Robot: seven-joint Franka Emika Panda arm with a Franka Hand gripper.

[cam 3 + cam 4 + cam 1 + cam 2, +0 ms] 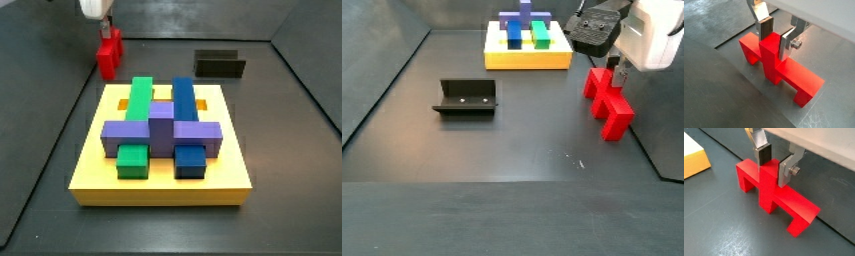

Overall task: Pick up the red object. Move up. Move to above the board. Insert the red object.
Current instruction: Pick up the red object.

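In both wrist views you see the end effector (776,36) straddling the upright stub of the red object (781,67), one silver finger on each side of it. The fingers (786,170) sit against the stub's flanks or very nearly so, but you cannot tell from here whether they are truly clamped or just closing in. The red object stands on its legs on the dark surface (724,218), not lifted as far as these views show. A yellow corner of the board (693,158) shows at the edge of a wrist view.

In a side view the red object (110,53) stands beyond the far end of the board (160,180), well apart from it, with the end effector (104,26) directly above. The fixture (219,65) stands off to the side.

In a side view from the opposite end, the red object (608,101) rests on the surface with the end effector (613,66) down over its middle, and the board (528,55) lies farther back.

Expect the red object to be light, rigid, smooth plastic, so it may slip or swivel. Hold the stub squarely and low, with firm pressure, to keep the bar level for insertion.
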